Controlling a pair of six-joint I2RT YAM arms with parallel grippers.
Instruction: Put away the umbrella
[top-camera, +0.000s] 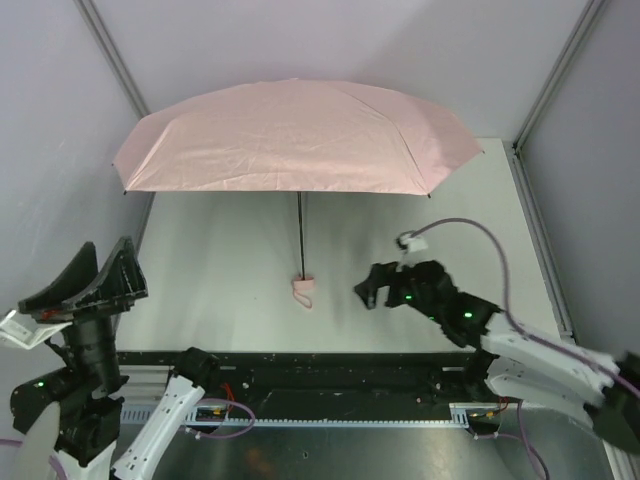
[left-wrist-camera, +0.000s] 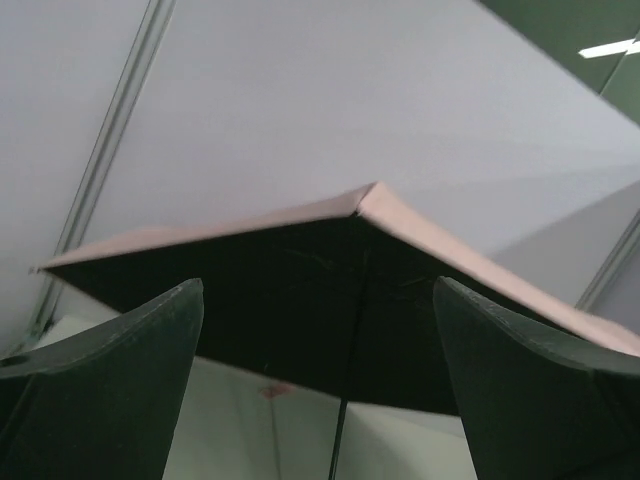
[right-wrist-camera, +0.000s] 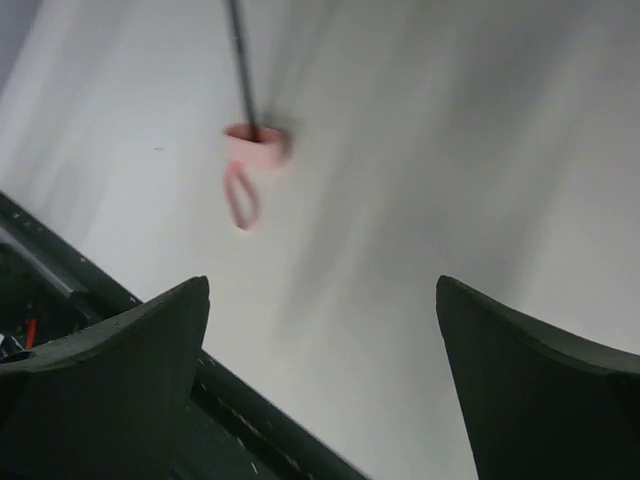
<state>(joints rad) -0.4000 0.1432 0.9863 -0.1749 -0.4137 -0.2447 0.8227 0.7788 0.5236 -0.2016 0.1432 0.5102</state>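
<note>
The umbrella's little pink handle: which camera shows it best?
The right wrist view: the handle and its loop strap appear largest, though blurred. The top view shows it small below the shaft. The left wrist view shows mainly the underside of the canopy.

No words, brands, numbers or signs are showing legibly in any view. The small white tag (top-camera: 412, 241), below and right of the umbrella (top-camera: 300, 140), is showing no readable marking.
</note>
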